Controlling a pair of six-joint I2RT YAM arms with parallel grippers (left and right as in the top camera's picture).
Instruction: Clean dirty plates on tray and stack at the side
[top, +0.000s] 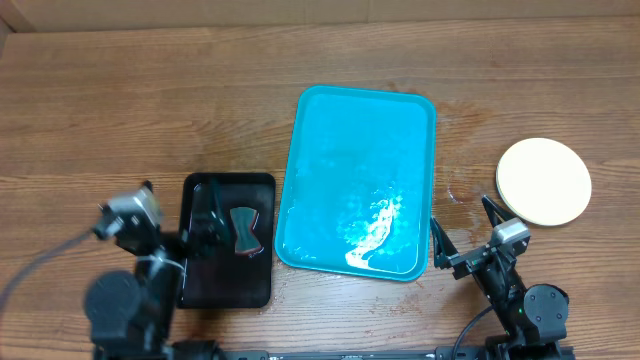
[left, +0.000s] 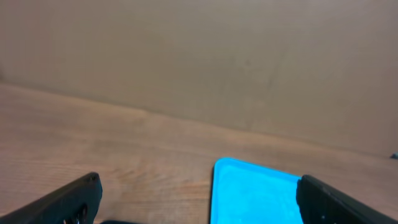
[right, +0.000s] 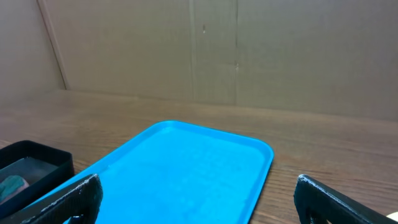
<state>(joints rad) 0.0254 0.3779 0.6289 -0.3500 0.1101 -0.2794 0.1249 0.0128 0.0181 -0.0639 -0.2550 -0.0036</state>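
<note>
The blue tray (top: 340, 110) lies in the middle of the table with no plate on it and a wet glare near its front edge. It also shows in the left wrist view (left: 249, 186) and the right wrist view (right: 186, 162). The pale yellow-green plates (top: 544, 180) sit on the wood to the right of the tray; from above they look like one clean disc, so I cannot tell how many are stacked. My left gripper (top: 205, 232) (left: 199, 199) is open and empty over the black tray. My right gripper (top: 463, 228) (right: 198, 196) is open and empty by the blue tray's front right corner.
A small black tray (top: 228, 285) (right: 31, 162) lies left of the blue tray, with a dark scrubbing tool (top: 243, 232) in it. Small wet spots (top: 455, 195) mark the wood between the blue tray and the plates. A cardboard wall stands behind the table.
</note>
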